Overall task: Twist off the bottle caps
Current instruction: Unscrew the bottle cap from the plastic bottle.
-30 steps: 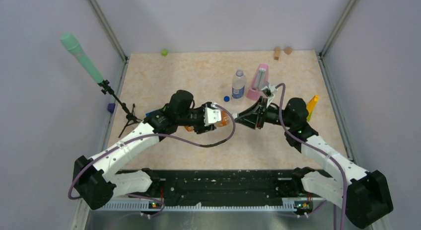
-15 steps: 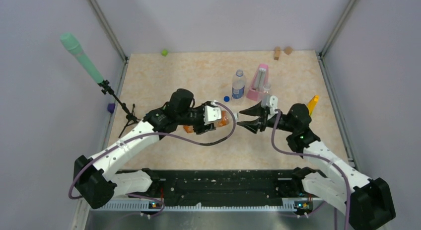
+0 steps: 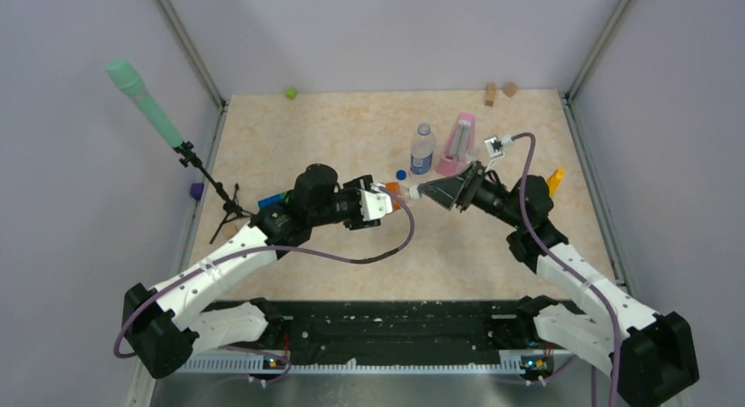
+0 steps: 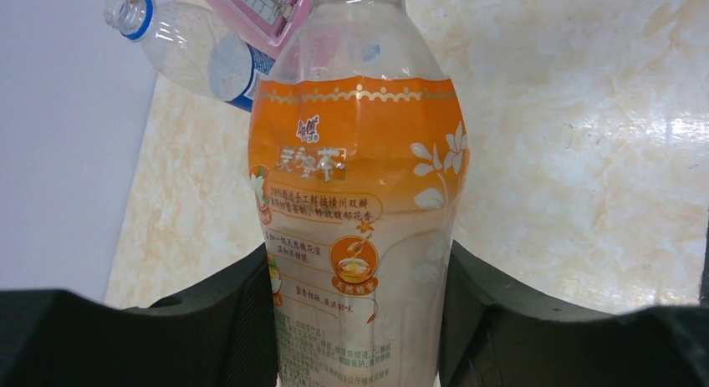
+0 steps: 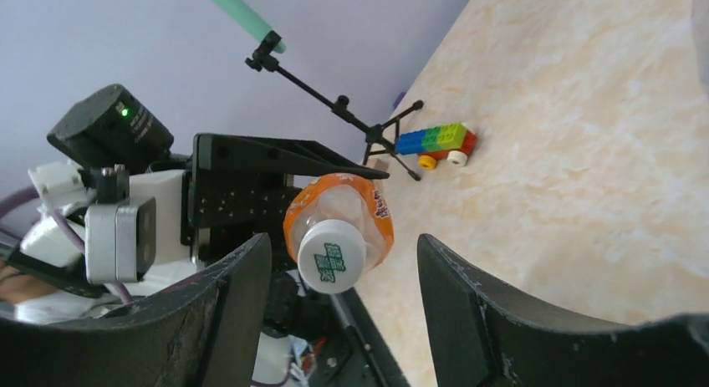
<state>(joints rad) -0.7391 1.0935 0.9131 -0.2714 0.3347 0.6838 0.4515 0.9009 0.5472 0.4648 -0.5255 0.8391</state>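
From above, we see the left hand point(image 3: 385, 202) clamped on the orange bottle point(image 3: 393, 191), held sideways above the middle of the table point(image 3: 334, 134). The right hand point(image 3: 423, 192) faces it at the cap end. A clear bottle point(image 3: 423, 150) stands toward the far edge, a blue cap point(image 3: 401, 173) just beside it. In the left wrist view, both fingers point(image 4: 238, 320) press the orange bottle's sides. In the right wrist view, the white cap point(image 5: 333, 255) sits on the bottle's neck between the right hand's spread fingers point(image 5: 472, 308), touching neither.
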